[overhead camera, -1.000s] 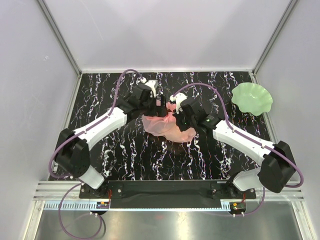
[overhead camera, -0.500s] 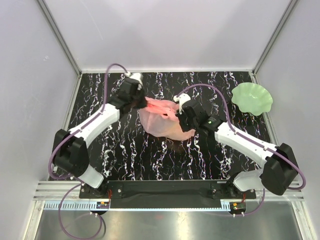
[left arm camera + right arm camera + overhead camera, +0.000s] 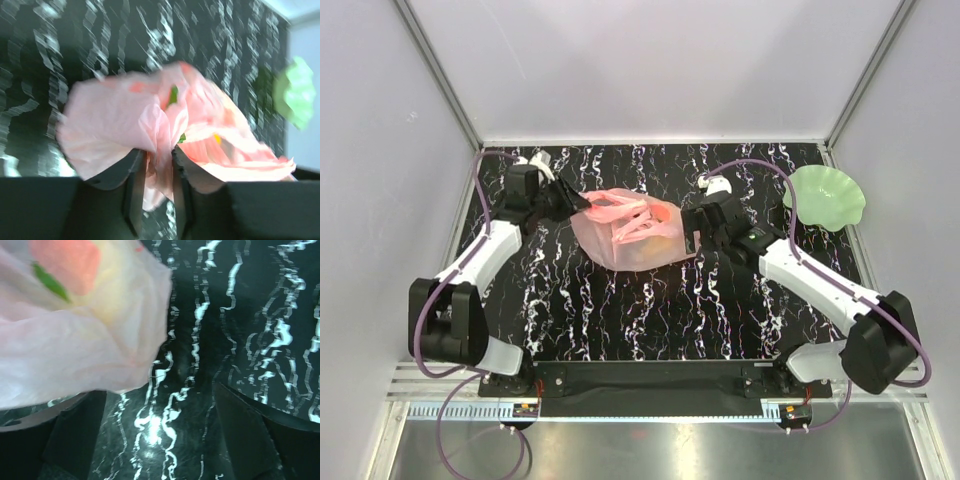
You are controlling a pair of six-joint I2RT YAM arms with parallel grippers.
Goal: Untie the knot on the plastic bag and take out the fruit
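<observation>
The pink plastic bag (image 3: 620, 238) lies crumpled in the middle of the table, with a twisted strip stretched out to its left. My left gripper (image 3: 567, 201) is shut on that strip, and in the left wrist view its fingers (image 3: 134, 192) pinch a fold of the plastic bag (image 3: 112, 117) between them. My right gripper (image 3: 694, 226) stands open just off the bag's right side. The right wrist view shows bare tabletop between its spread fingers (image 3: 75, 432) and the plastic bag (image 3: 75, 335) at the upper left. The fruit is hidden inside the bag.
A wavy green plate (image 3: 825, 197) sits at the back right corner and shows blurred in the left wrist view (image 3: 298, 92). The black marbled table (image 3: 650, 320) is ringed by white walls. Purple cables loop over both arms.
My left gripper has closed on the bag's strip and pulled it back and to the left. My right gripper has let go, opened and drawn off to the right. The bag has slid left and spread.
</observation>
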